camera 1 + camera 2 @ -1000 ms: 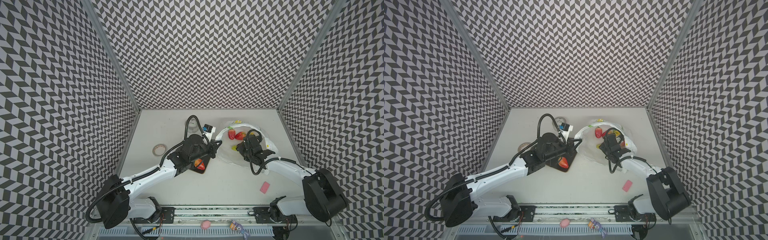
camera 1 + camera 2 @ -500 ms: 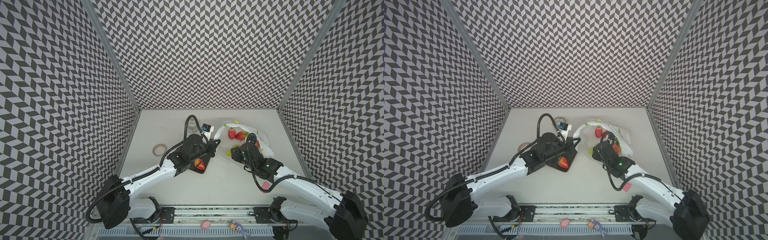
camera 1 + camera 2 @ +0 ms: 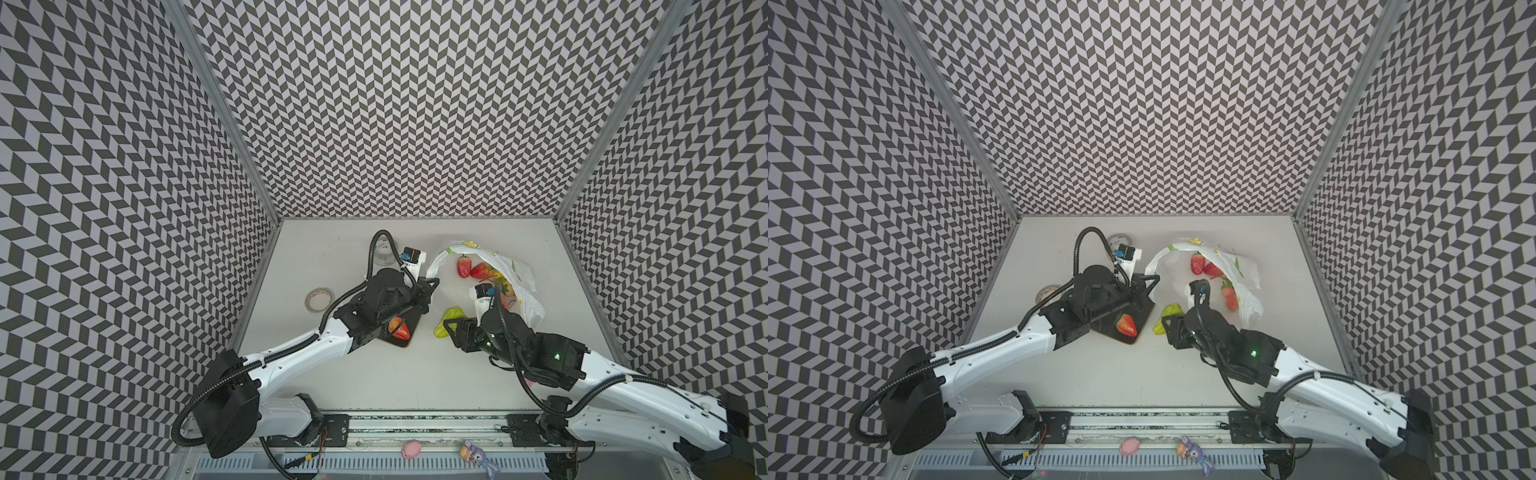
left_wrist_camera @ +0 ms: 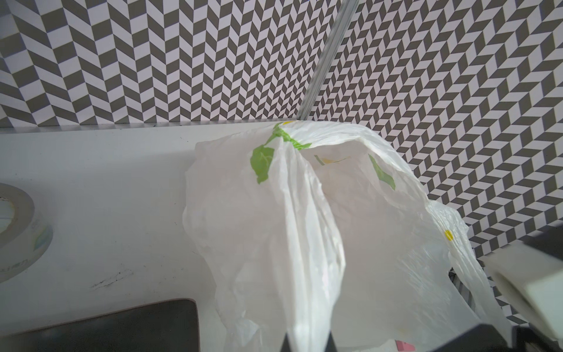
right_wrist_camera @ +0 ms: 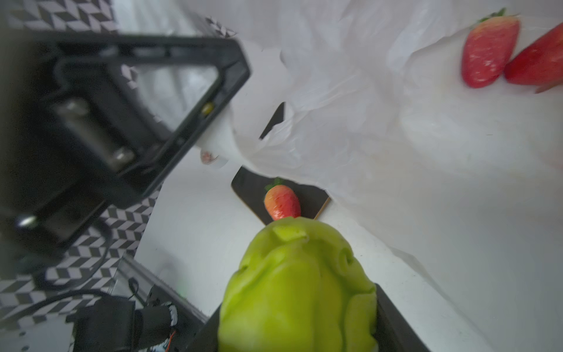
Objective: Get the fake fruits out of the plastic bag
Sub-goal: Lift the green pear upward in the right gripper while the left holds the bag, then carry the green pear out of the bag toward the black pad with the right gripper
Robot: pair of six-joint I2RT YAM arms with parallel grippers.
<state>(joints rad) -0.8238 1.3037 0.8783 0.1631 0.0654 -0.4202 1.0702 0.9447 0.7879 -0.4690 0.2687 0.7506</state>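
The white plastic bag [image 3: 515, 270] [image 3: 1246, 270] [image 4: 350, 213] printed with green leaves lies at the back right, mouth held wide. My left gripper [image 3: 431, 283] [image 3: 1152, 279] [image 4: 307, 344] is shut on its bunched edge. Two red strawberries [image 3: 464, 266] [image 3: 1197, 264] [image 5: 487, 51] and an orange-pink fruit [image 3: 505, 297] [image 3: 1229, 299] lie inside. My right gripper [image 3: 451, 328] [image 3: 1168, 326] [image 5: 298, 323] is shut on a lumpy green fake fruit [image 3: 452, 313] [image 3: 1172, 310] [image 5: 298, 283], just outside the bag's mouth. Another strawberry [image 3: 399, 328] [image 3: 1126, 325] [image 5: 281, 202] rests on a black board [image 3: 415, 321] [image 3: 1144, 313].
A tape roll [image 3: 318, 299] [image 3: 1048, 293] [image 4: 15, 228] lies left of the left arm, a clear roll [image 3: 384, 259] [image 3: 1120, 241] behind it. A pink pig [image 3: 411, 449] and a purple toy [image 3: 478, 453] sit on the front rail. Patterned walls close three sides.
My right arm has drawn back out of the bag toward the front and left, bringing the green fruit with it. The left arm has held still on the bag.
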